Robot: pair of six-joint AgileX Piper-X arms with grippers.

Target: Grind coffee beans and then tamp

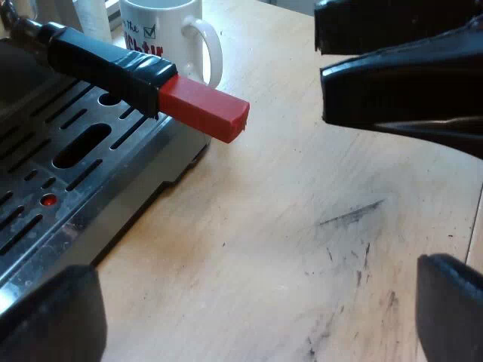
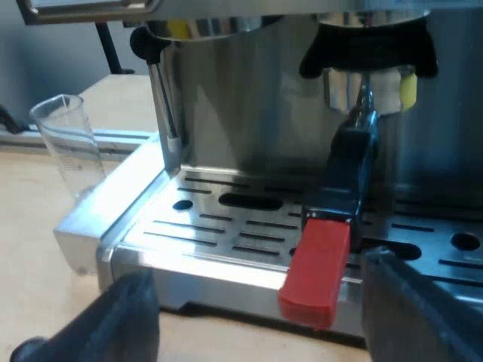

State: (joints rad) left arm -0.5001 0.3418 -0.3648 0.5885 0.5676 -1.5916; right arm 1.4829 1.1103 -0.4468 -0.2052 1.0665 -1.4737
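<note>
Wood table (image 1: 302, 226), machine (image 2: 249, 113) on it. Holder (image 2: 349, 177) sits in machine front. Left gripper (image 1: 253, 309), right gripper (image 2: 260, 313) wide, empty. Judged: grinding stage at most; tamping left.

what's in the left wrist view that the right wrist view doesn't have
Left wrist view: a white mug past the handle's red end, and dark scuffs on the table. Right wrist view: a measuring glass by the drip tray corner, the steam wand, and the metal holder seated at the front of the espresso machine. Shared: that red end over the slotted drip tray, plus each arm's own open gripper: left gripper, right gripper.
</note>
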